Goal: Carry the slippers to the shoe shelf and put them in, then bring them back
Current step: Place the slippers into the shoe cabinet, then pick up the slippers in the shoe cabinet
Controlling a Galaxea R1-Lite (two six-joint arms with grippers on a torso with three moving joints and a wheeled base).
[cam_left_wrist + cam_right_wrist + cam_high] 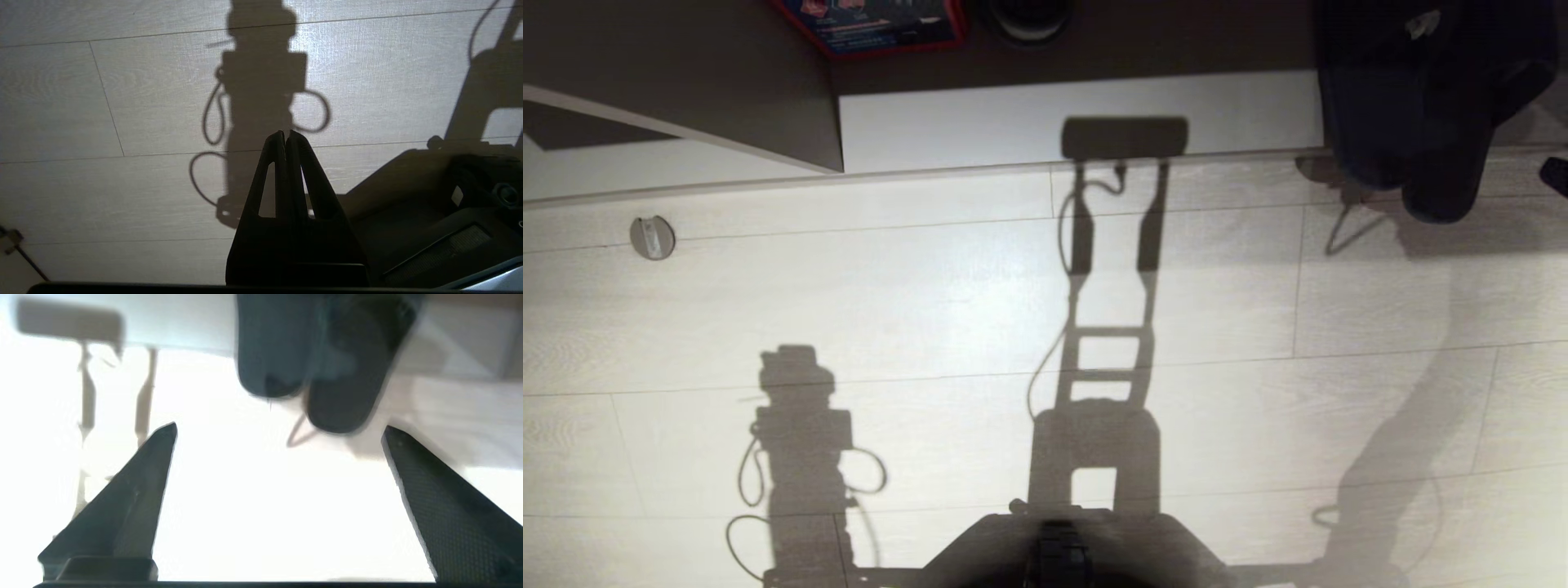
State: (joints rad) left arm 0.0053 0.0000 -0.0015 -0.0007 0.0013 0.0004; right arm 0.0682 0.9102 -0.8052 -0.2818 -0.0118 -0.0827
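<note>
The two dark slippers (1405, 106) lie side by side at the far right. Their far ends rest on the pale base board (1078, 122) of the shoe shelf (711, 73) and their near ends stick out over the floor. In the right wrist view the slippers (314, 363) are ahead of my right gripper (280, 426). That gripper is open, short of them, with only bright floor between its fingers. My left gripper (285, 132) hangs shut and empty over the floor. Neither gripper shows in the head view, only their shadows.
A red and blue box (874, 24) and a round dark object (1027, 20) sit deeper in the shelf. A round metal fitting (652, 238) is set in the plank floor at left. My base (1062, 547) fills the bottom middle.
</note>
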